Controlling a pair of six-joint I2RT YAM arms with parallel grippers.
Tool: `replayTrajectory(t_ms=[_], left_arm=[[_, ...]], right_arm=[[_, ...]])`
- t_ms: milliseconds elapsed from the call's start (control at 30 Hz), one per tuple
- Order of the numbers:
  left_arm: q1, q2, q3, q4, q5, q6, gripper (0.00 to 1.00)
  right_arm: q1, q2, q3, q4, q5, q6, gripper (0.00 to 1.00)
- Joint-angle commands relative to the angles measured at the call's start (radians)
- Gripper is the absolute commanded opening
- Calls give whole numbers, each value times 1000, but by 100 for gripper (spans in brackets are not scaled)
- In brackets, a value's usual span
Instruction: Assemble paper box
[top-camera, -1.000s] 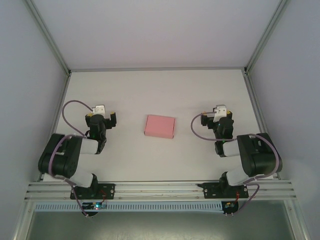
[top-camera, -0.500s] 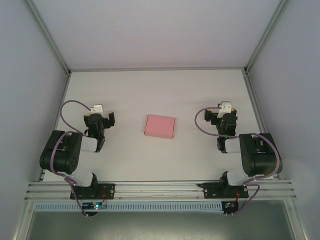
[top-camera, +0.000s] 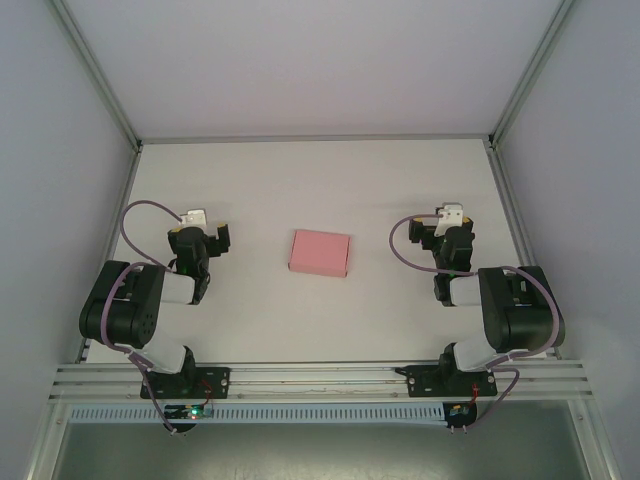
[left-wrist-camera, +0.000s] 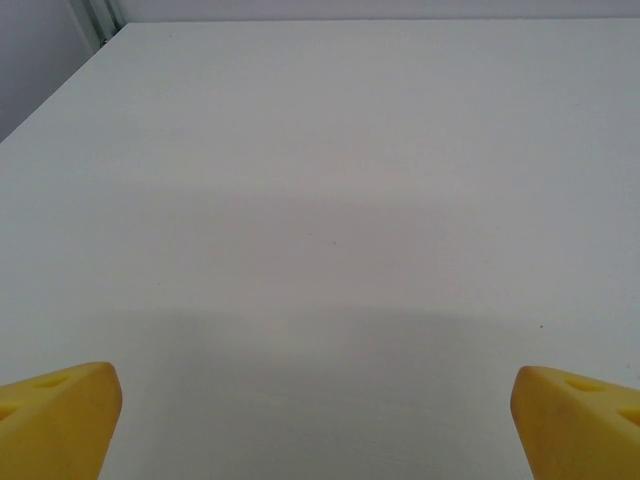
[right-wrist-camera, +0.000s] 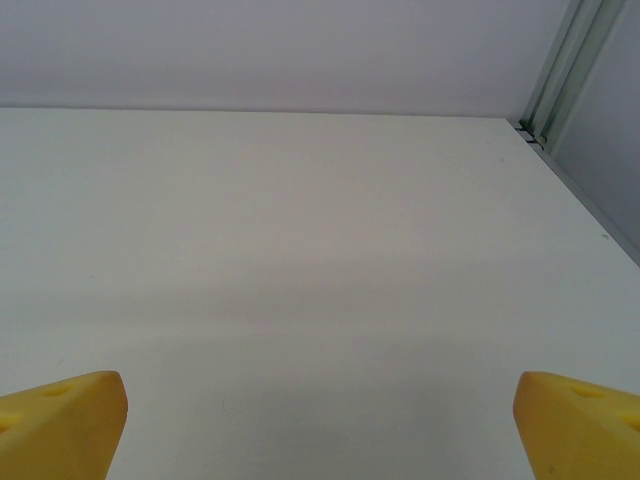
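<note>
The pink paper box (top-camera: 320, 252) lies as a small closed rectangle in the middle of the white table (top-camera: 320, 180). My left gripper (top-camera: 200, 238) rests folded back at the left, well apart from the box. In the left wrist view its yellow fingertips (left-wrist-camera: 55, 420) stand wide apart over bare table, so it is open. My right gripper (top-camera: 448, 234) sits folded at the right, equally far from the box. Its yellow fingertips (right-wrist-camera: 60, 425) are spread to the frame corners, open, with nothing between them.
Grey walls and aluminium frame posts (top-camera: 95, 70) enclose the table on three sides. A corner post (right-wrist-camera: 555, 85) stands at the far right in the right wrist view. The metal rail (top-camera: 320, 380) runs along the near edge by the arm bases.
Both arms pulled back slightly toward the table's sides between the earliest frame and half a second ago; since then nothing has moved. The box stayed in place.
</note>
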Motion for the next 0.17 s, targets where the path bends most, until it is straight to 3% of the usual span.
replayTrajectory(t_ms=[0, 133], left_arm=[[14, -14, 13, 28, -6, -7, 100], [13, -13, 15, 28, -6, -7, 100]], right_arm=[[0, -8, 10, 13, -19, 21, 98], [0, -6, 10, 12, -19, 12, 98]])
